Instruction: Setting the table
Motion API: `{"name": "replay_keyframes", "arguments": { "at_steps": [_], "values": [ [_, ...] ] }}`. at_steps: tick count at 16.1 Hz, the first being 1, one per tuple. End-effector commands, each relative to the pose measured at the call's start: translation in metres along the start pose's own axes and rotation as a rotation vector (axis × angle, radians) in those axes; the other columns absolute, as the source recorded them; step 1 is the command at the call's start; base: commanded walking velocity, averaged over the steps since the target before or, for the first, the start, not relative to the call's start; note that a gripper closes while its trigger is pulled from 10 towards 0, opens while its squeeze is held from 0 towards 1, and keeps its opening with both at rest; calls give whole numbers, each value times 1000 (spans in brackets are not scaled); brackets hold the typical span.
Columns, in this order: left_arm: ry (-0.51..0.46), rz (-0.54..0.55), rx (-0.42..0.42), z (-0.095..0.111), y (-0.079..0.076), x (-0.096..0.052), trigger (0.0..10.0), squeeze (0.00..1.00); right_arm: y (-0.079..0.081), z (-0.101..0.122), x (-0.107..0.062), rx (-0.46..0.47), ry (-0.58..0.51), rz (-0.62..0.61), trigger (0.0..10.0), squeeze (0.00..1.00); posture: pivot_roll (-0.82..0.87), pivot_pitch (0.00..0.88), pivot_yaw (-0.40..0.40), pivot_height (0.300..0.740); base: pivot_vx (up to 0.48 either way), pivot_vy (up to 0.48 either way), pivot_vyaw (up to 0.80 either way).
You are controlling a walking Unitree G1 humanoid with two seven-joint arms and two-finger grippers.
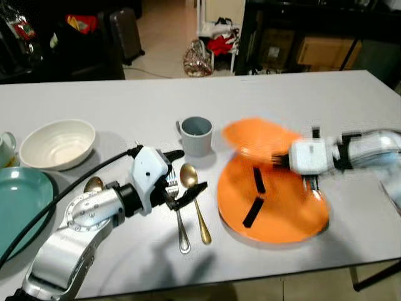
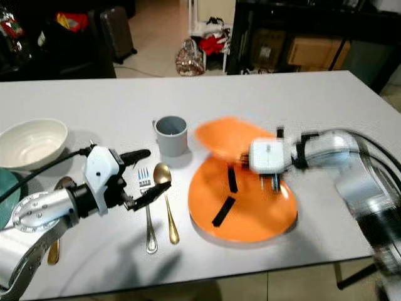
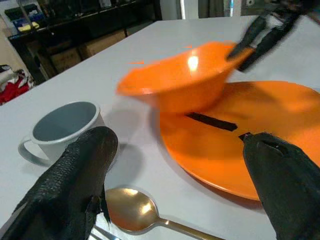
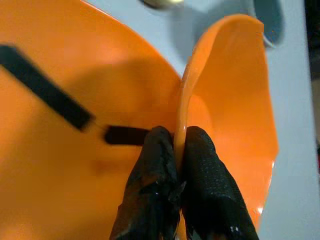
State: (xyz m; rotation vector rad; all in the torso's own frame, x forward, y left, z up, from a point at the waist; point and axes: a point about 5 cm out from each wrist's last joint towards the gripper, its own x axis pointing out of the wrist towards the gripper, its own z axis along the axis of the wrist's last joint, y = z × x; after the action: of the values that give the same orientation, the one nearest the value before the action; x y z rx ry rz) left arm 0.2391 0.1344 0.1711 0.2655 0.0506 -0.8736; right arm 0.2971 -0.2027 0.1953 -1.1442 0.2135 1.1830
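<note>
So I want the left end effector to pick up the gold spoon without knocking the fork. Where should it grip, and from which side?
Probably the handle of the gold spoon, pinched across its width from above. It lies flat, bowl toward the grey mug. The silver fork lies close on its left, so grip low on the handle, where the gap looks a little wider. The left end effector hovers open over both.

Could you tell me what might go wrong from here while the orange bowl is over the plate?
The right end effector pinches only the thin rim of the orange bowl, which is tilted, so it could slip or swing and drop onto the orange plate. The bowl also hangs close to the grey mug and might knock it. The open left end effector sits above the fork and gold spoon and could scatter them.
</note>
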Motion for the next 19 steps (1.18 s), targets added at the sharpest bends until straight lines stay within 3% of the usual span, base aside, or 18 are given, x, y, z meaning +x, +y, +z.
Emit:
{"name": "replay_keyframes", "arguments": {
  "at_steps": [1,5,10,11,12,13,14,15,19],
  "values": [
    [1,-3,19,3,0,-1,10000,0,2,11,-14,-11,-1,-13,0,0,-112,0,9,740,0,0,0],
    [1,-14,21,3,-2,-1,10000,0,32,24,-21,36,17,55,0,0,-123,0,16,740,0,0,0],
    [7,-21,27,3,-4,-2,10000,0,64,34,-11,82,17,127,0,0,-111,0,6,740,0,0,0],
    [10,-20,27,3,-4,-2,10000,0,70,35,-10,88,25,142,4941,0,-108,0,4,740,0,0,0],
    [11,-20,27,3,-4,-3,10000,0,73,35,-9,90,33,145,9137,0,-108,0,4,740,0,0,0],
    [15,-21,28,2,-5,-3,10000,0,78,33,-7,125,45,160,10000,82,-106,0,5,740,0,0,0],
    [15,-22,28,2,-5,-3,10000,0,79,32,-7,139,46,167,10000,918,-106,0,5,740,0,0,0],
    [16,-23,29,2,-5,-3,10000,0,83,32,-6,161,51,180,10000,1000,-107,0,7,740,0,0,0],
    [17,-33,34,2,-4,-1,10000,0,91,31,-9,181,73,200,10000,1000,-113,0,21,740,0,0,0]
  ]
}}
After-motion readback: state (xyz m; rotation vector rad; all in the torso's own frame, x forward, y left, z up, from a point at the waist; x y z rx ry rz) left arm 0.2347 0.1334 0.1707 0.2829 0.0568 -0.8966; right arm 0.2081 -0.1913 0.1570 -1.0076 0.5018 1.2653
